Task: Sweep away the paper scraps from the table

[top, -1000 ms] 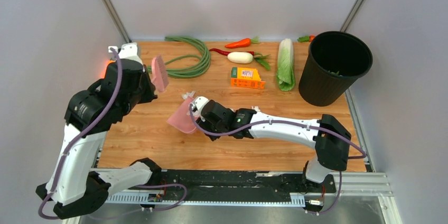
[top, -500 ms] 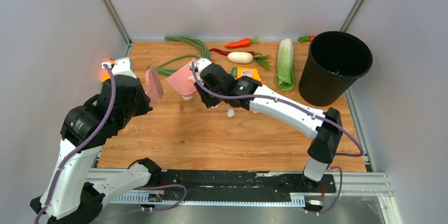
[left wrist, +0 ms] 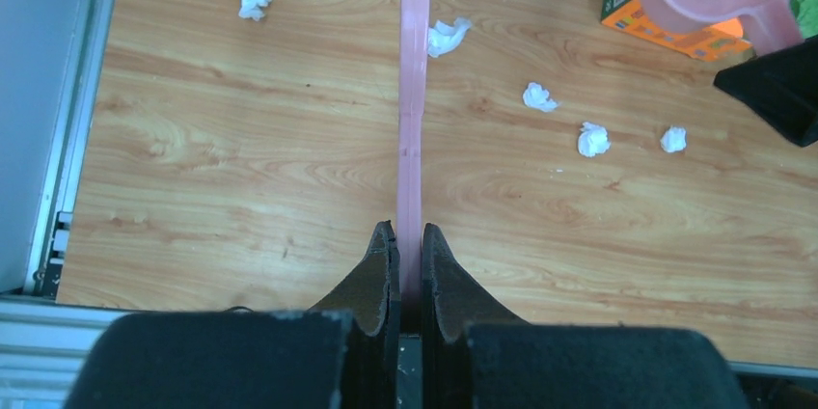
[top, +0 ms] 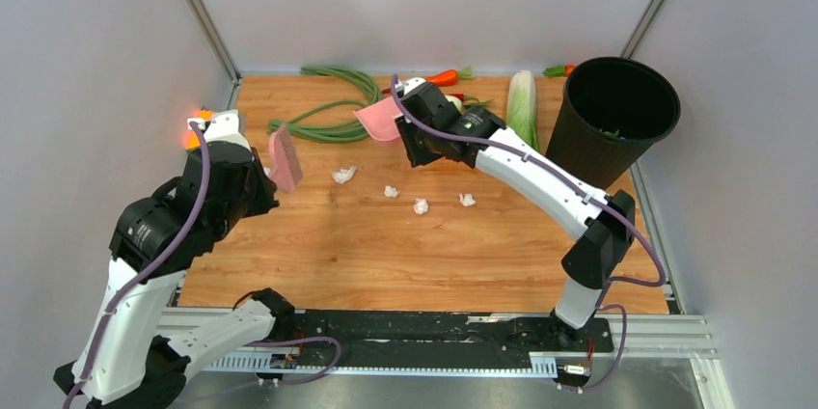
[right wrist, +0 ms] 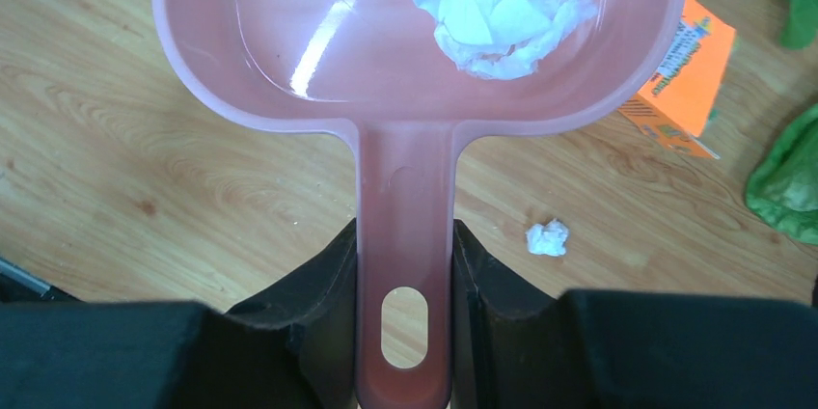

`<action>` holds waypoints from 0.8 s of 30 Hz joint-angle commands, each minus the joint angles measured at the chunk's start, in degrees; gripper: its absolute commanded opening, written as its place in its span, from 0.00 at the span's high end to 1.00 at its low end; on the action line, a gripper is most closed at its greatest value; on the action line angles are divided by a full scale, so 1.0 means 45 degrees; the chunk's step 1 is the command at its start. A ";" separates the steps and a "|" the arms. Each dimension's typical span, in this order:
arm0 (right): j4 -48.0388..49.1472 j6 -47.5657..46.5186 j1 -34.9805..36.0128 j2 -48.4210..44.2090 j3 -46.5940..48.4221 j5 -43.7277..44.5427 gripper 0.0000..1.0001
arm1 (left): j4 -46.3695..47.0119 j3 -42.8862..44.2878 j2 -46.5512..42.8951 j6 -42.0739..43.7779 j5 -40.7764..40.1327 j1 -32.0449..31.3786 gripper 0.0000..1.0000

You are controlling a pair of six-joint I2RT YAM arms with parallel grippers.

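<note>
Scraps [top: 421, 205] lie strung across the middle of the surface [top: 386, 264], with the brush at their left and the dustpan beyond them.
Left hand [left wrist: 409, 235] is pinched tight on the brush [left wrist: 414, 62], which runs straight out from it, seen edge-on. Four scraps lie to the brush's right in a loose left-to-right row and one lies to its left, so a rightward sweep would, I judge, gather most. The right hand [right wrist: 403, 231] is clamped on the handle of the dustpan [right wrist: 318, 62], which seems raised above the surface with one scrap inside, its mouth pointing left, in line with its handle.
</note>
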 commanded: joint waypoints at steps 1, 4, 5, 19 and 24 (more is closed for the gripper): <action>-0.0692 0.0208 -0.0448 -0.0411 0.0957 0.0512 1.00 | -0.1468 0.0015 0.0194 0.0002 0.0648 -0.0004 1.00; -0.1005 0.0364 -0.0974 -0.0528 0.1172 0.0397 1.00 | -0.0512 -0.0062 -0.0020 -0.0056 0.1292 -0.0004 1.00; -0.1044 0.0442 -0.1169 -0.0587 0.1269 0.0280 1.00 | -0.0220 -0.0140 -0.0059 -0.0076 0.1449 -0.0004 1.00; -0.1962 0.0404 -0.4001 -0.0353 0.3241 -0.0444 1.00 | 0.2556 -0.2578 -0.1133 -0.3178 0.4435 -0.0004 1.00; -0.2177 0.0696 -0.5544 -0.0353 0.3848 -0.1087 1.00 | 0.2828 -0.4064 -0.1074 -0.3766 0.5900 -0.0024 1.00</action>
